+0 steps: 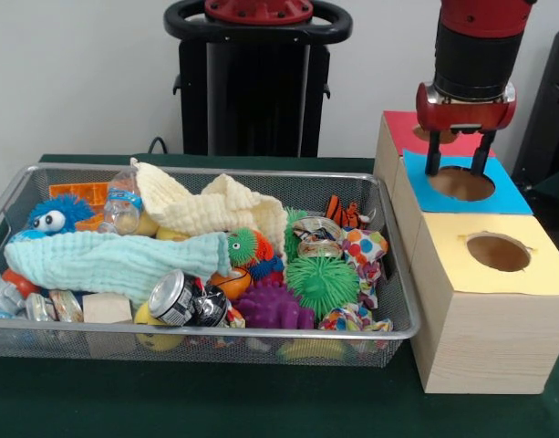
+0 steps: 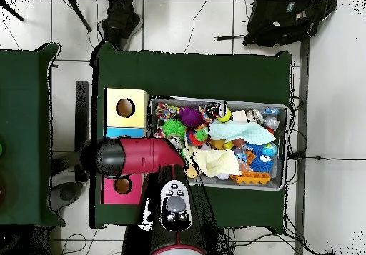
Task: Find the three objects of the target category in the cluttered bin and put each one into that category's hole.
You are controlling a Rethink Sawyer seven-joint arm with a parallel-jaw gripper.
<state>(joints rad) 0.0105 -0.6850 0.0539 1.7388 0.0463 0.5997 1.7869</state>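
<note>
The wire mesh bin [image 1: 261, 349] holds a heap of toys and cloths; it also shows in the overhead view [image 2: 287, 146]. One clear plastic bottle with a blue-and-white label [image 1: 123, 203] lies at the bin's back left, against a cream cloth. My gripper [image 1: 459, 165] hangs over the wooden boxes at the right. It is open and empty, above the hole in the blue card top. The red-topped hole [image 2: 122, 186] is partly hidden behind the gripper in the front view. In the overhead view the arm [image 2: 136, 156] covers the gripper.
The blue-topped hole [image 1: 461, 183] lies just under the gripper, and the yellow-topped hole [image 1: 498, 252] is nearest the camera. In the bin are a metal can [image 1: 177, 297], a green spiky ball [image 1: 322, 281], a purple spiky ball [image 1: 270, 307] and a pale green cloth [image 1: 106, 260].
</note>
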